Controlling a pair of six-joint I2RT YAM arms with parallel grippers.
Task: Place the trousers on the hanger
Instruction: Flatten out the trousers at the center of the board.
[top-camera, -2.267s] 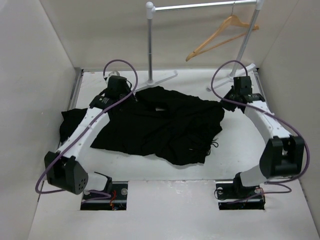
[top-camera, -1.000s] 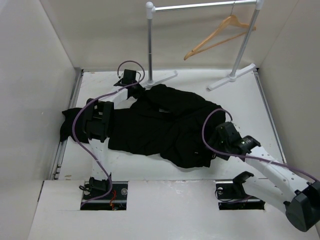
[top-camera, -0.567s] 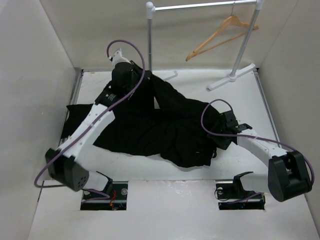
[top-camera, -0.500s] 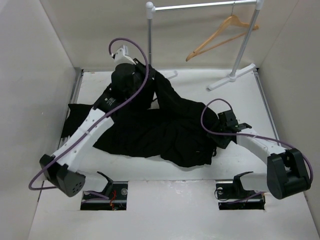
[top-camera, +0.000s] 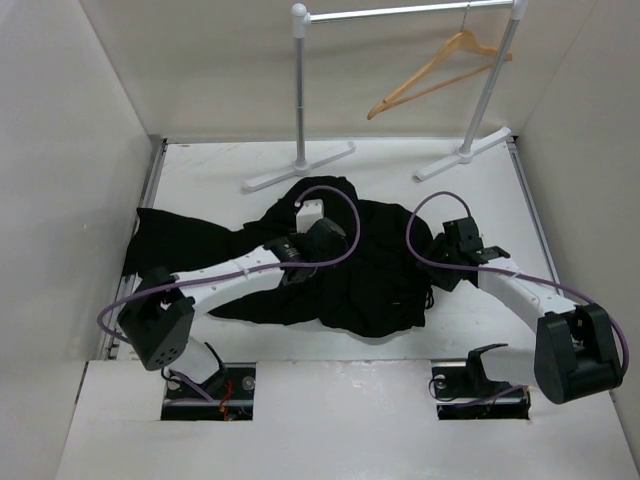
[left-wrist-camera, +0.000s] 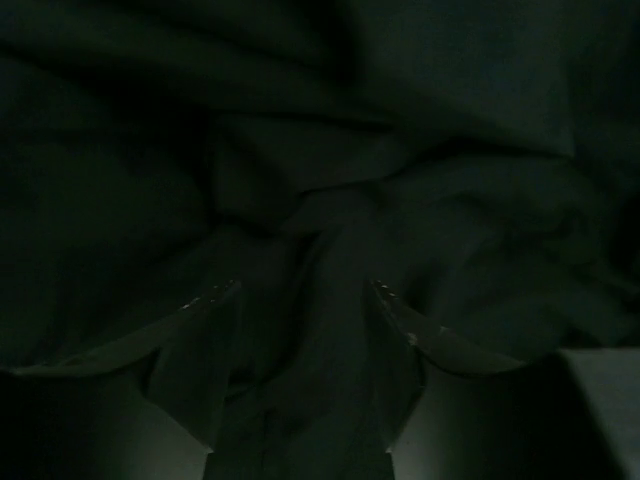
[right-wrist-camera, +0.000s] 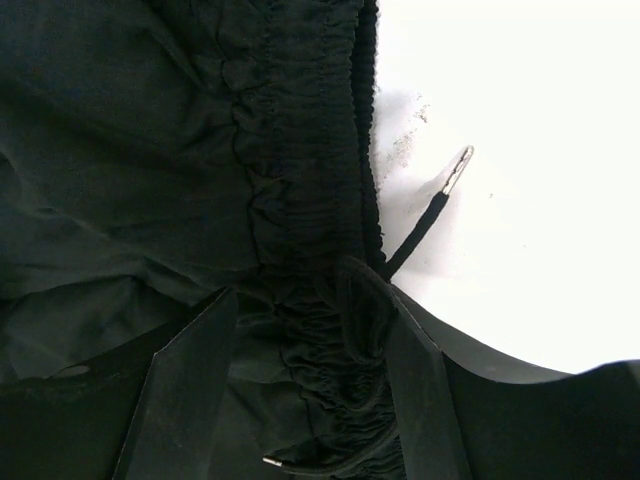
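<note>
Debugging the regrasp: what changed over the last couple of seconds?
The left claw came down from the far edge to mid-pile and opened, letting the lifted fabric go. The trousers slumped back flat. The right claw came down to the waistband and opened too. Unchanged: hanger on the rail.

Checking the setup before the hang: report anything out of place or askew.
The trousers lie bunched in a crumpled heap on the table, one leg trailing toward its left edge, and a drawstring end strays out onto the bare surface. The hanger hangs tilted on the rail, its left end lower.
</note>
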